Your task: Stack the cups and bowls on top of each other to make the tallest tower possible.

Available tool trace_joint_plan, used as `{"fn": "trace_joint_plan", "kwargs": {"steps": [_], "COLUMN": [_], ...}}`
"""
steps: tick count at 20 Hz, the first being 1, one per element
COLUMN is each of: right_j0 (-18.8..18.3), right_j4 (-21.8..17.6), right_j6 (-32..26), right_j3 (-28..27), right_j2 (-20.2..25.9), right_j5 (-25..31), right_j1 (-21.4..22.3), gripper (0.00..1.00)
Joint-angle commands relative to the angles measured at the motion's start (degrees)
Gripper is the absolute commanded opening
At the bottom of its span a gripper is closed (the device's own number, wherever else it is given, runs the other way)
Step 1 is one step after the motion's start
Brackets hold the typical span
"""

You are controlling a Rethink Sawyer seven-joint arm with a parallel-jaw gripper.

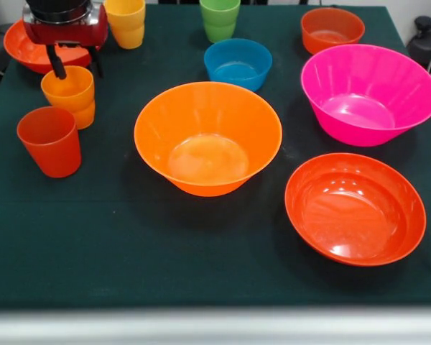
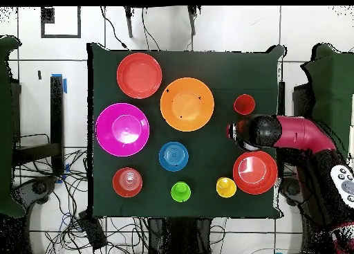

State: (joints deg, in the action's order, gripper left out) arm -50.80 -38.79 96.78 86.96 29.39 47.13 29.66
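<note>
The dark green table carries everything spread out singly, so no tower exists yet. Largest are the magenta bowl at the right and the big orange bowl in the centre; then come the wide red-orange bowl at lower right and a second one at upper left, partly hidden behind the arm. Smaller are the blue bowl and the small red-orange bowl along the top. Smallest are the cups: yellow and green, both cut off by the top edge, the red-orange cup at left, and the orange cup just above it. The gripper stands spread over the orange cup, one finger at the cup's rim, the other beyond it; nothing is clamped. To grasp well, it probably should descend squarely, straddle the wall and squeeze gently, since glossy tapered plastic may slip. Overhead, the arm covers that cup entirely.
</note>
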Motion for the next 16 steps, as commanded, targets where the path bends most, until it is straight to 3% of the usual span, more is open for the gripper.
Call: {"fn": "trace_joint_plan", "kwargs": {"steps": [1,14,15,16], "right_j0": [0.9,1.3,1.3,1.4], "right_j4": [-5.3,-6.2,-6.4,-6.6], "right_j6": [-14.1,-8.7,-8.6,-8.4], "right_j3": [2.8,6.7,6.7,6.7], "right_j2": [1.8,1.8,1.6,1.5], "right_j5": [-3.3,-6.7,-6.8,-7.2], "right_j1": [-3.1,-2.5,-2.5,-2.5], "gripper": [1.0,1.0,0.0,0.0]}}
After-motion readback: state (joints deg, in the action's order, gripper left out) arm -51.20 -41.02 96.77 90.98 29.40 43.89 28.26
